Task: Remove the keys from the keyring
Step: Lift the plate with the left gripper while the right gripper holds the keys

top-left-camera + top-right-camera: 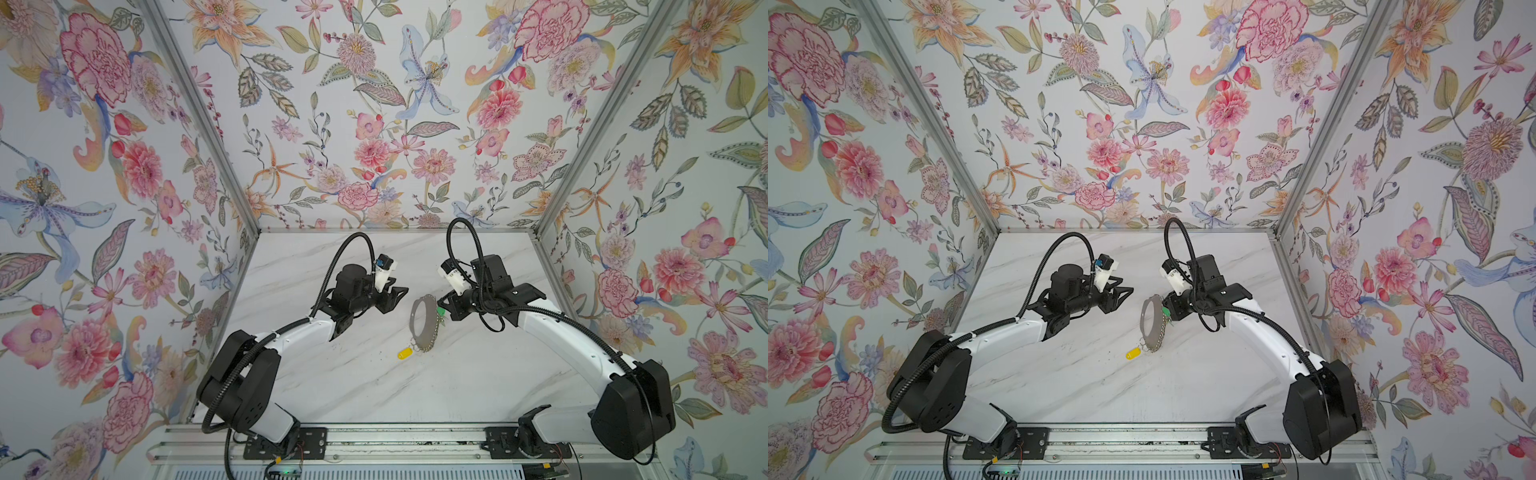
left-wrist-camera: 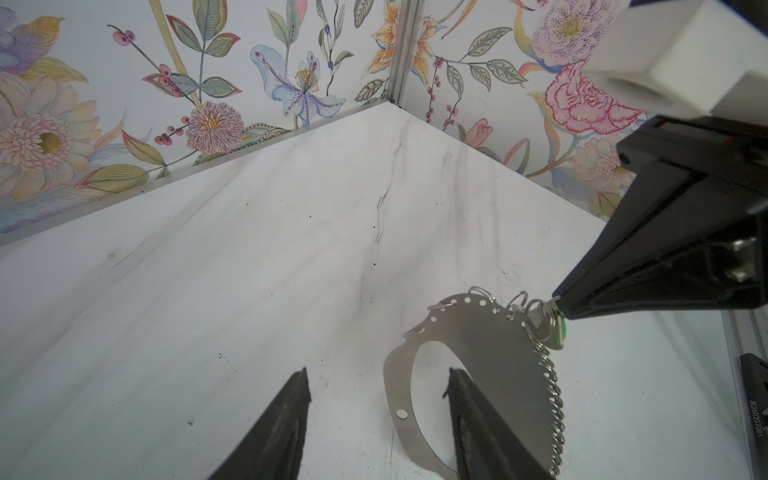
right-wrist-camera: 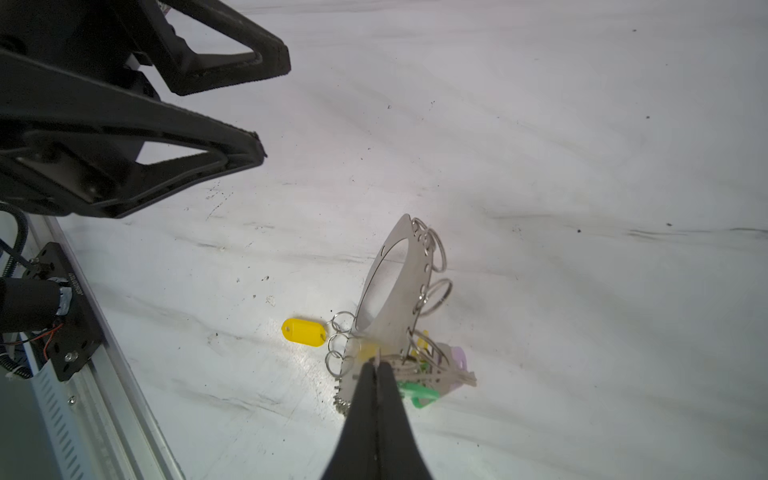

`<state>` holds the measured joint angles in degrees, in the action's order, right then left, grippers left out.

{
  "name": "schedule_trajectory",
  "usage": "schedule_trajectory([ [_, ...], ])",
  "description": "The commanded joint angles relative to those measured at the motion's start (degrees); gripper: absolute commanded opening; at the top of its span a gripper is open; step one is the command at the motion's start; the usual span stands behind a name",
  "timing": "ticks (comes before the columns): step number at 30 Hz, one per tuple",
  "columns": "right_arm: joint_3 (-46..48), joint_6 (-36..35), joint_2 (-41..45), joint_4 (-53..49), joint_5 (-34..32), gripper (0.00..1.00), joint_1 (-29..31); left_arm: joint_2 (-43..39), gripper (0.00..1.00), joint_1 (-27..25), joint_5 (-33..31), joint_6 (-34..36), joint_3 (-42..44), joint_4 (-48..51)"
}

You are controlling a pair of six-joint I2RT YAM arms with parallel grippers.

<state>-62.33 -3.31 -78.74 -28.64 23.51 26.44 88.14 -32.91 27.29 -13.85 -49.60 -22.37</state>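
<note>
A: Obs.: keyring [image 1: 424, 322] sits near the middle of the desk [image 1: 374, 395], somewhat towards its right edge. It is tilted, with the lower end touching the desk and the upper end raised.

B: Keys?

A: Keys [image 3: 436, 374] are bunched at the keyring's rim by the right gripper, with the green tag [image 3: 417, 392] just beside its tips. Yellow tag [image 3: 303, 331] lies flat on the desk at the lower end, hanging from a wire ring [image 3: 340, 322]. None looks detached yet.

B: Grippers?

A: Right gripper [image 3: 376, 365] is pinched tight at the keyring's rim, next to the green-tagged key. I cannot tell whether metal sheet or ring sits in the pinch. Left gripper [image 1: 397, 297] is about half spread and empty, near the raised end, not touching.

B: My reading of the step: left takes a key while right anchors.

A: Agreed. Notes for doing it well:
- Right should hold firm so the keyring cannot swing.
- Left should close on a tag, not the thin blade, because there is more to grip.
- Work the key along the ring's coil. A straight pull probably just drags the keyring along.
- Yellow tag looks the clearest target, apart from the bunch.

B: Risk?

A: The thin rim slipping out of the pinch.
</note>
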Motion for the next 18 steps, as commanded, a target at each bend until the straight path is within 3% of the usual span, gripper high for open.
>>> schedule_trajectory([
  [1,-6.4,-2.7,-2.2,-3.6,7.5,0.00,1.5,0.8,0.55,-1.9,1.7,-1.9,0.9,-4.1],
  [6,-13.1,-3.6,-5.1,-8.4,15.2,0.00,4.5,0.9,0.54,-3.4,1.1,-1.9,1.2,-5.5],
  [8,-14.0,-4.0,-5.3,-9.7,13.7,0.00,4.9,0.2,0.54,-3.4,-2.4,-1.9,2.8,-5.6],
  [11,-11.7,-5.1,-6.0,-10.5,6.3,0.00,3.3,-3.5,0.55,-2.8,-5.9,-2.3,6.3,-7.6],
  [18,-9.7,-3.5,-6.6,-5.1,10.2,0.00,4.8,-5.6,0.57,-2.3,-3.6,-2.5,8.6,-8.4],
])
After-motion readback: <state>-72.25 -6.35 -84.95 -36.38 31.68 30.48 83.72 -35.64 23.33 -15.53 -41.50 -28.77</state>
